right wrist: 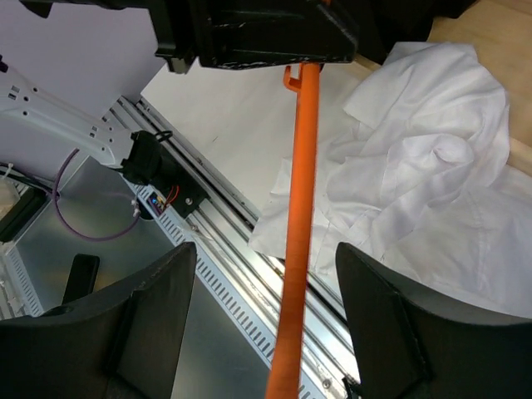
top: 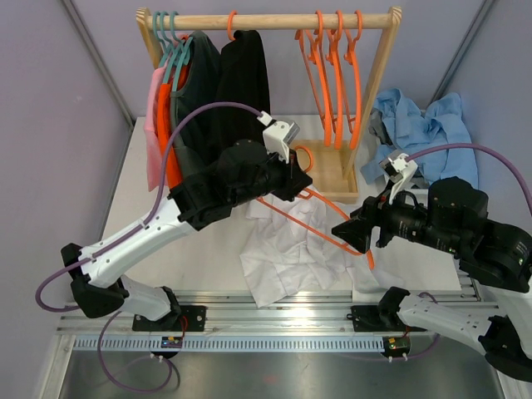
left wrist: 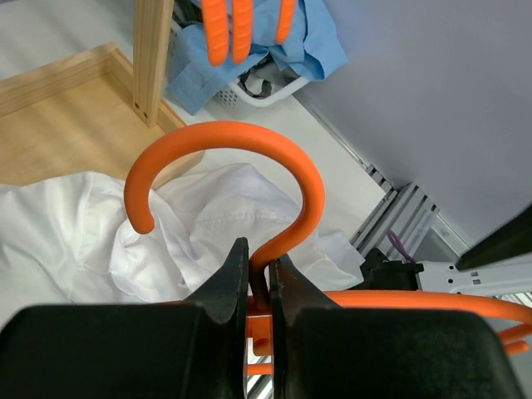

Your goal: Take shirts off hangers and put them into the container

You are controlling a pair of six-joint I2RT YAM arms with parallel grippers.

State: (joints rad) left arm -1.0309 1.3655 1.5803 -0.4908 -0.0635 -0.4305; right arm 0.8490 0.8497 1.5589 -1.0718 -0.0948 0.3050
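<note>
On your white desk, the white shirt lies crumpled before the wooden rack. Your left pincer is clenched on the neck of the orange hanger. Your right pincer is released, its fingers straddling the hanger's bar. Blue shirts heap over the container, rear right.

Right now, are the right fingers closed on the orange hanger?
No: the right fingers stand apart, the orange hanger passing between them.

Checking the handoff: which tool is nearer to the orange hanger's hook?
Left. The left tool clamps the hanger's neck below the hook; the right tool, open, straddles its bar farther along.
</note>
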